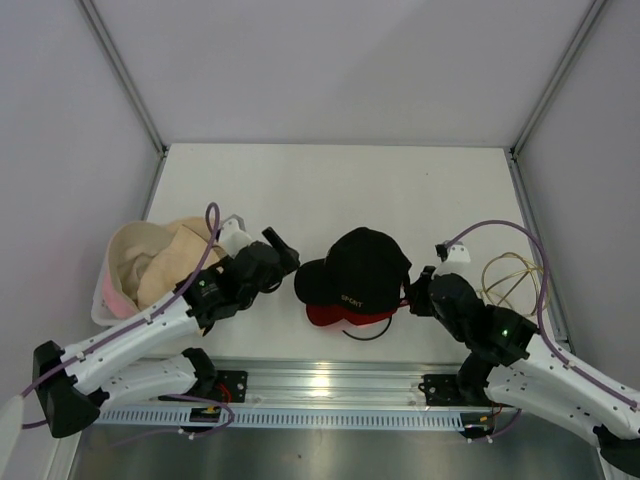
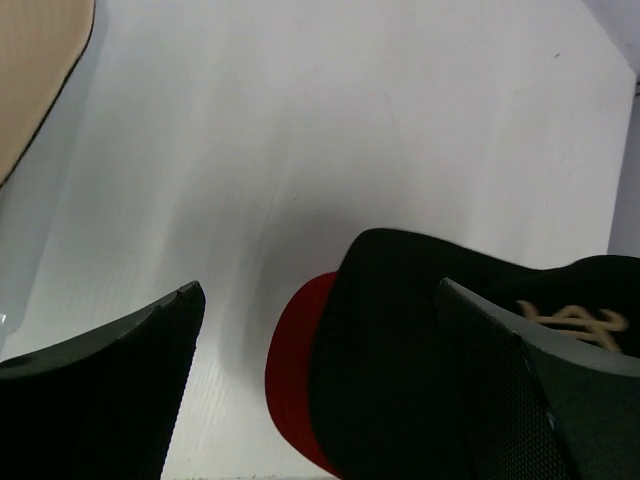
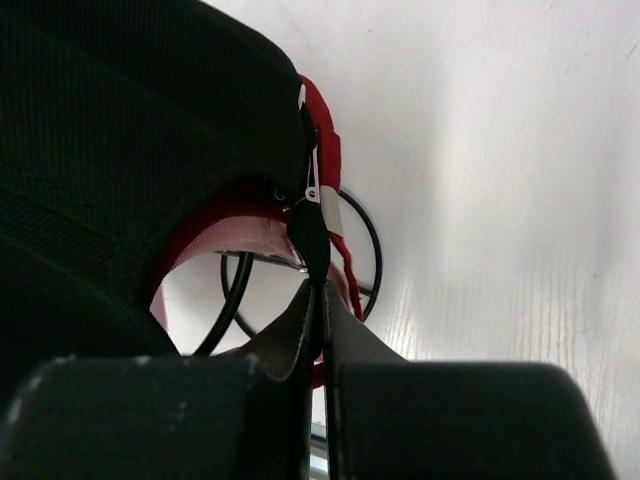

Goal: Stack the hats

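The wide beige hat [image 1: 158, 258] lies crumpled at the table's left edge, with the pink hat [image 1: 112, 300] showing under its near side. The beige brim also shows in the left wrist view [image 2: 30, 70]. No black bucket hat is in view. A black baseball cap [image 1: 362, 262] with tan lettering and a red under-visor [image 1: 332, 316] sits mid-table. My left gripper [image 1: 283, 255] is open and empty between the beige hat and the cap; its fingers [image 2: 150, 350] straddle the cap's edge [image 2: 400, 330]. My right gripper [image 1: 415, 290] is shut on the cap's thin black rear strap [image 3: 312, 235].
A thin black wire hoop [image 1: 368, 335] lies under the cap's near side and shows in the right wrist view [image 3: 365, 240]. A tan wire hoop [image 1: 510, 280] lies at the right edge. The arms' metal rail [image 1: 330, 385] runs along the near edge.
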Controlling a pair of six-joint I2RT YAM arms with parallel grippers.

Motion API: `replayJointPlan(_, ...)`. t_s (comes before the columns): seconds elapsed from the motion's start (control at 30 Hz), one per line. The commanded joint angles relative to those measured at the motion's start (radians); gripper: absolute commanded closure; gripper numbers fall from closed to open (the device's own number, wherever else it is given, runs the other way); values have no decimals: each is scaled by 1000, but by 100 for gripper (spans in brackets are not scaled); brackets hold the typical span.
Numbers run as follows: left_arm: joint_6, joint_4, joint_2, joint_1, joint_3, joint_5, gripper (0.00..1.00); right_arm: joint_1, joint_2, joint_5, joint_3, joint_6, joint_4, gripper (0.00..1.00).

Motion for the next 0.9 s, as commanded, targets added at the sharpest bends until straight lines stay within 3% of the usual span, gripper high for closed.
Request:
replayJointPlan(0.0,-172,44,-31,5,-99,89,1,40,-14,87,-39,14,-3,100)
replayJointPlan(0.33,-292,423,-20,4,-295,207,0,66,-82,103,-82,10,16,100)
replayJointPlan(0.63,-339,611,-36,-13,-369,230,2,69,-31,78,-113,-1,120,100)
replayJointPlan(0.8,-416,717,-49,-44,-436,206,15,77,-23,89,-123,5,152,100)
replayJointPlan(0.87,-438,738,-60,-64,-448,184,24,83,-29,98,-126,10,154,100)
